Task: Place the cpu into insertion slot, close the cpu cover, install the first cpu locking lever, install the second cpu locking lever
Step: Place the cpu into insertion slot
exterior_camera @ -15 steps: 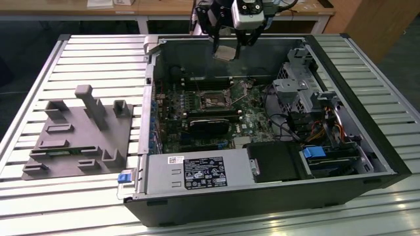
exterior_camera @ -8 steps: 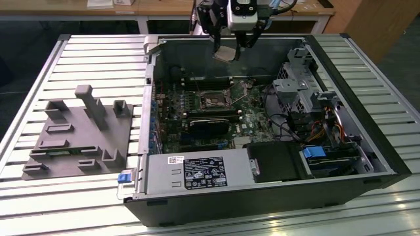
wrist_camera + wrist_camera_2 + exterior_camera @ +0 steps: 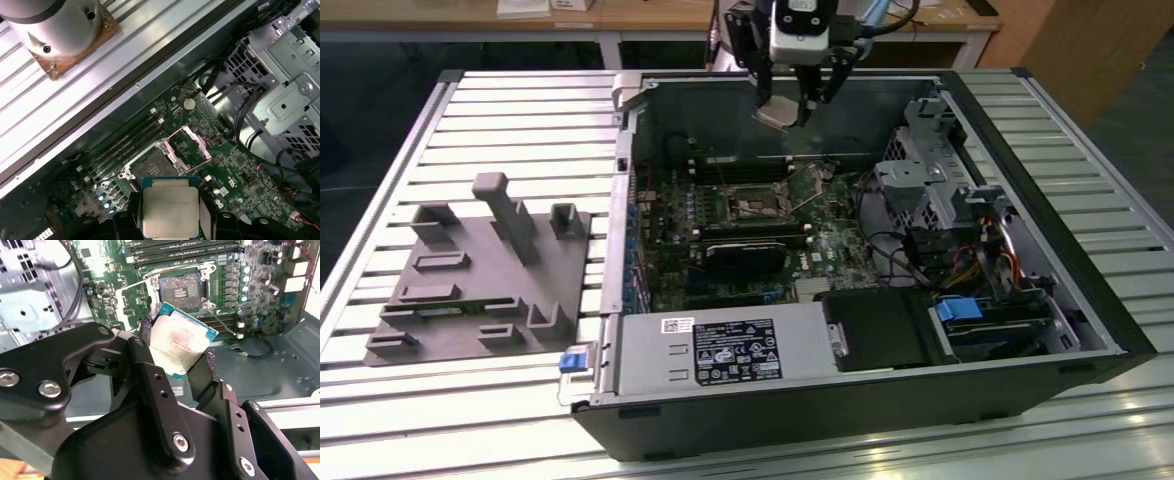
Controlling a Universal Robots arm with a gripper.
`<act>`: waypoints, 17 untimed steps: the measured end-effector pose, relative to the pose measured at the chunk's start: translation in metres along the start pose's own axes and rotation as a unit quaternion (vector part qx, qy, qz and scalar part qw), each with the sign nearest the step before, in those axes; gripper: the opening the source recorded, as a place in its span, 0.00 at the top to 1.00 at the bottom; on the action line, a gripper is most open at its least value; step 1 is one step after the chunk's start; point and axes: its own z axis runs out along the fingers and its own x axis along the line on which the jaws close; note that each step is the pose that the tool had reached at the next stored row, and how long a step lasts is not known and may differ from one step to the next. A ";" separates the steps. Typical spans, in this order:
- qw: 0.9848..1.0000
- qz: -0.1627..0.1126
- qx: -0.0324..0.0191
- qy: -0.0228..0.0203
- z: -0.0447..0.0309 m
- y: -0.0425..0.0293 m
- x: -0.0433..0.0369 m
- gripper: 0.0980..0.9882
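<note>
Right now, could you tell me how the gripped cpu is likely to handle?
Probably stiff and light: the cpu is a thin flat plate. Possibly slippery: the fingers pinch just two edges of it.

You see the cpu [image 3: 182,342] with a silvery-grey top and teal-green edge. Your insertion slot [image 3: 186,287] is dark-centred, silver-rimmed, on a green motherboard [image 3: 240,165]. Your gripper [image 3: 177,342] is black; the fixture block [image 3: 474,275], plain grey.

1. One cpu [image 3: 182,342] up there now, between two fingers [image 3: 152,380].
2. One insertion slot [image 3: 181,286] and one cpu cover [image 3: 134,299], both inside the one computer case [image 3: 854,415].
3. One grey fixture block [image 3: 454,300], just beside the computer case.
</note>
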 end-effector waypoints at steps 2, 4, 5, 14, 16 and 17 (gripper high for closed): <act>1.000 0.015 0.000 -0.001 0.0007 -0.0001 0.0000 0.50; 1.000 0.028 -0.001 -0.003 0.0014 -0.0001 0.0000 0.50; 0.999 0.035 -0.001 -0.003 0.0018 -0.0002 0.0001 0.50; 0.996 0.085 -0.001 -0.007 0.0054 -0.0004 0.0010 0.50; 0.995 0.098 -0.001 -0.009 0.0064 -0.0004 0.0011 0.50; 0.995 0.104 -0.001 -0.009 0.0069 -0.0004 0.0012 0.50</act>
